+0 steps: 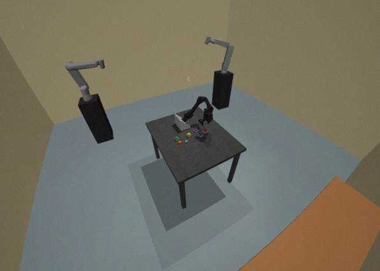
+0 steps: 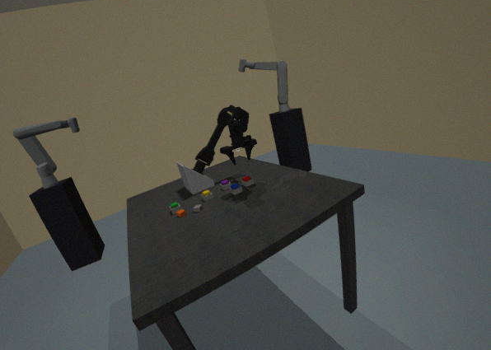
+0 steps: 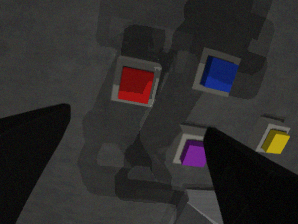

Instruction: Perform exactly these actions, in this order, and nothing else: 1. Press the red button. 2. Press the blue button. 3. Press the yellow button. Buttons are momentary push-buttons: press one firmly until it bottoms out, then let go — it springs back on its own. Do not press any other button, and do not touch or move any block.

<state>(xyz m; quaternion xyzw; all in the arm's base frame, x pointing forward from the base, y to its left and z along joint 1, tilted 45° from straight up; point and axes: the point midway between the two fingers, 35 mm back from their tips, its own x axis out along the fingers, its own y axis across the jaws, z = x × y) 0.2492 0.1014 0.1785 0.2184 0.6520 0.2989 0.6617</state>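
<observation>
The red button stands on the table in a light housing. The blue button is beside it, and the yellow button is farther left in the top and exterior views. All three caps stand raised. My gripper is open and empty, pointing down, well above the table near the red and purple buttons. In the wrist view the red button shows above the gap between the fingertips. The right finger covers part of the purple button.
A purple button stands near the blue one. A green button, an orange block and a grey block are at the left. A pale wedge stands by the arm's base.
</observation>
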